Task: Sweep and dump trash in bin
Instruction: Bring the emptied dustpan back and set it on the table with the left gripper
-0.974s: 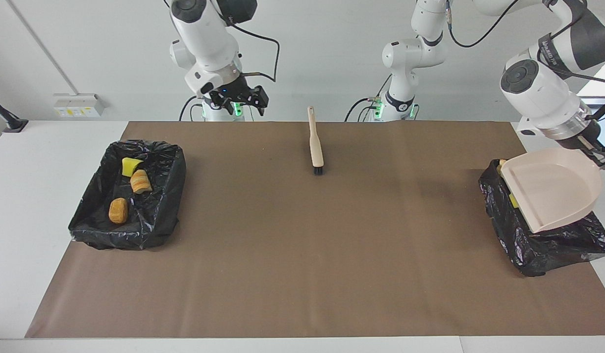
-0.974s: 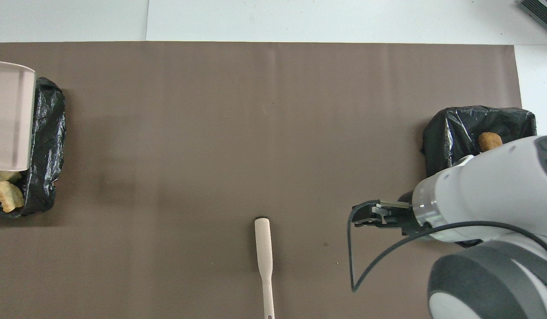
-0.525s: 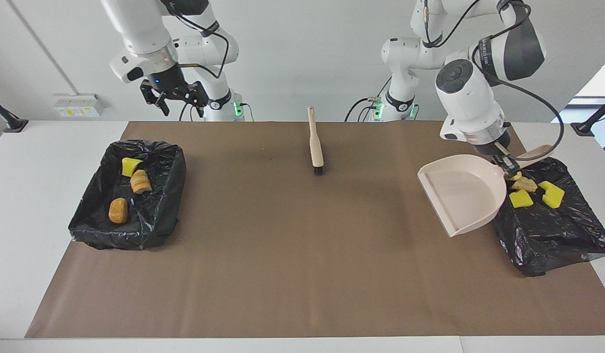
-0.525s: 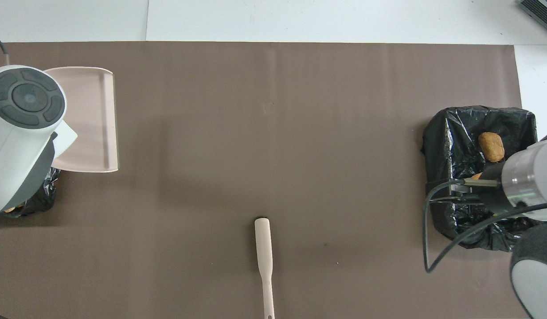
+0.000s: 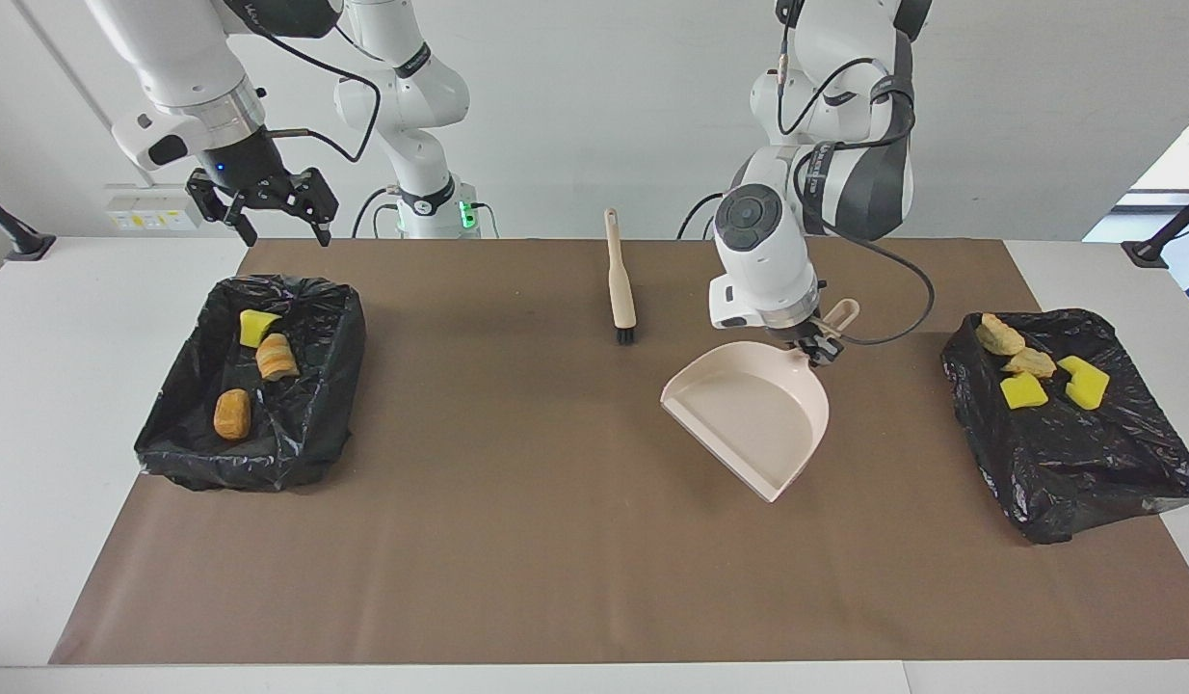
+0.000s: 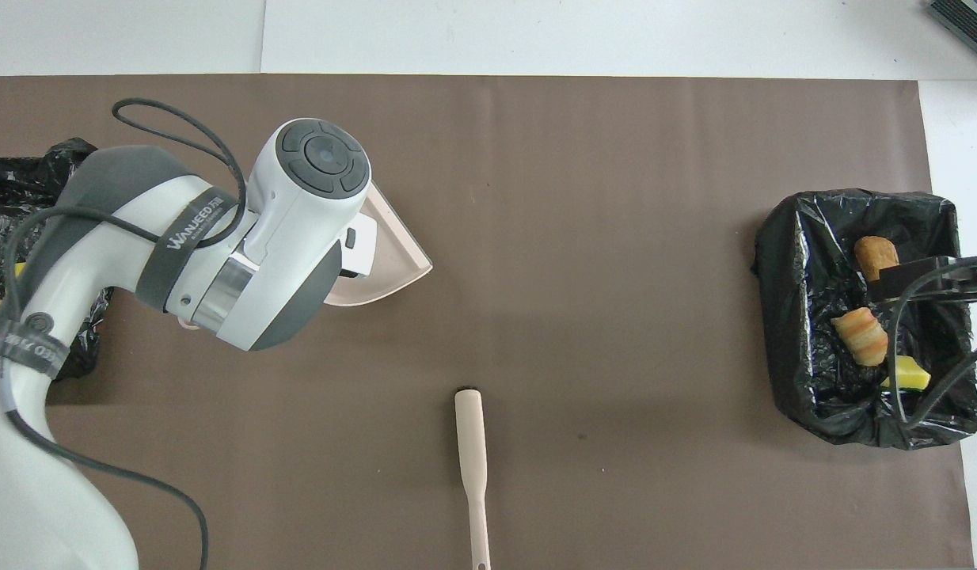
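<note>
Two end effectors are in view. The left end effector (image 5: 814,345) is clenched on the handle of the empty dustpan (image 5: 749,414), carried over the mat (image 5: 556,540) toward the middle of the bench. The right end effector (image 5: 263,204) hangs released above the bin (image 5: 305,424) at its own end. All seven trash pieces lie in bins: three (image 5: 257,366) here, four (image 5: 1038,371) in the other bin (image 5: 1086,482). The brush (image 5: 620,280) lies near the robots' edge, long axis pointing away from them, closer to the left arm. Nothing appears left to sweep.

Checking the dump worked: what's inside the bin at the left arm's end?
Four trash pieces lie in that bin: two yellow wedges and two beige lumps. Anything under the bag's folds is hidden.
</note>
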Motion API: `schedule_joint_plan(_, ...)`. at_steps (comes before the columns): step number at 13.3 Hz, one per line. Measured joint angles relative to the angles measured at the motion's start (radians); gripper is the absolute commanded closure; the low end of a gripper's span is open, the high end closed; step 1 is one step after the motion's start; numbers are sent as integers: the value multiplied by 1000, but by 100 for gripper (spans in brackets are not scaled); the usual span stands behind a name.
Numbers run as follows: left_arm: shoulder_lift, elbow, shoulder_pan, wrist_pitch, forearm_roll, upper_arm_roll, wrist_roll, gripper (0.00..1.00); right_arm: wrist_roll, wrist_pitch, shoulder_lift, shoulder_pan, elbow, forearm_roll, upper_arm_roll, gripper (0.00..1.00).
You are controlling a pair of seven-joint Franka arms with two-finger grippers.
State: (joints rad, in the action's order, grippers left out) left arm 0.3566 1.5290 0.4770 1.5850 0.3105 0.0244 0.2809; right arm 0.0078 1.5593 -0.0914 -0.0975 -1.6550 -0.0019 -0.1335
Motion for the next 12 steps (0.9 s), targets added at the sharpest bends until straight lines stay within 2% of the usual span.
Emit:
schedule_joint_plan(3,82,-116,27,0,-140,0,-225,100,3,-1,0,0,2,0,0,0)
schedule_joint_plan(6,166,-219,67,0,-203,0,-387,100,3,-27,0,0,3,0,-2,0)
schedule_joint_plan(9,293,-324,98,37,-257,-1,-589,100,-10,-67,-6,0,5,0,-2,0)
schedule_joint_plan(12,370,-368,104,95,-319,0,-728,100,-15,-70,-6,0,4,0,-2,0)
